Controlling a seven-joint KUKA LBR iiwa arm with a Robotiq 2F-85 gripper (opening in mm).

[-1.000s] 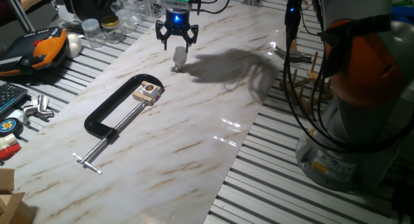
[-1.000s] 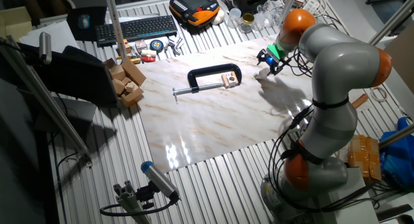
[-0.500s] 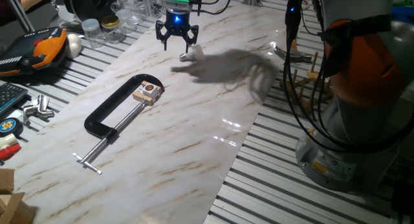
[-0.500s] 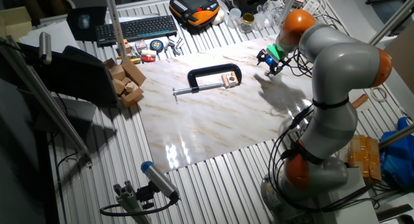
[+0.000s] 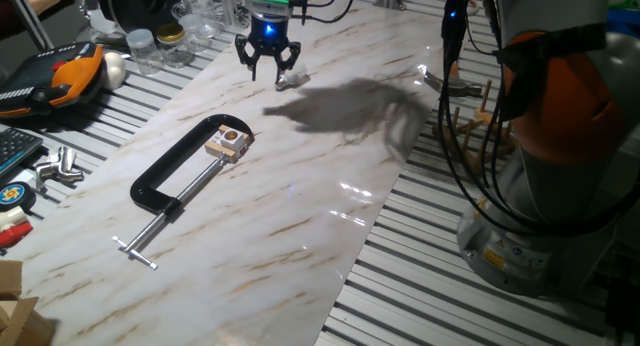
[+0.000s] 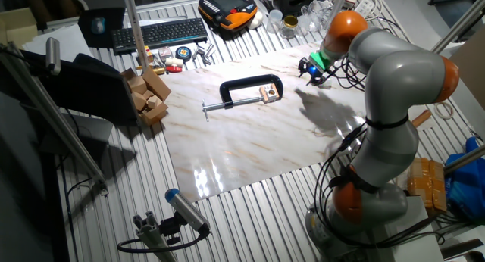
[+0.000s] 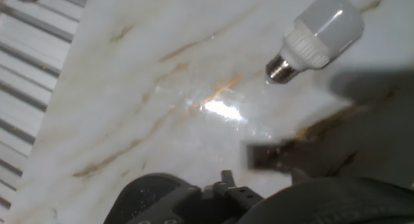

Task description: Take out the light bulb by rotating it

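Note:
The light bulb (image 5: 292,79) lies on its side on the marble slab (image 5: 300,216), free of any socket. In the hand view the light bulb (image 7: 320,31) shows at the upper right, its silver screw base pointing down-left. My gripper (image 5: 267,70) hangs just left of the bulb, fingers spread open and empty. In the other fixed view the gripper (image 6: 313,72) is at the slab's far end, and I cannot pick out the bulb there. Parts of the gripper's dark fingers show at the bottom of the hand view.
A black C-clamp (image 5: 180,176) lies mid-slab, holding a tan wooden block (image 5: 229,142) with a round socket hole. Jars (image 5: 158,46) and an orange-black pendant (image 5: 60,74) sit back left. Wooden pegs (image 5: 470,116) and cables stand right of the slab.
The bulb, upright under the gripper earlier, tipped over and rolled a little to the right. The open gripper shifted slightly left and away from it.

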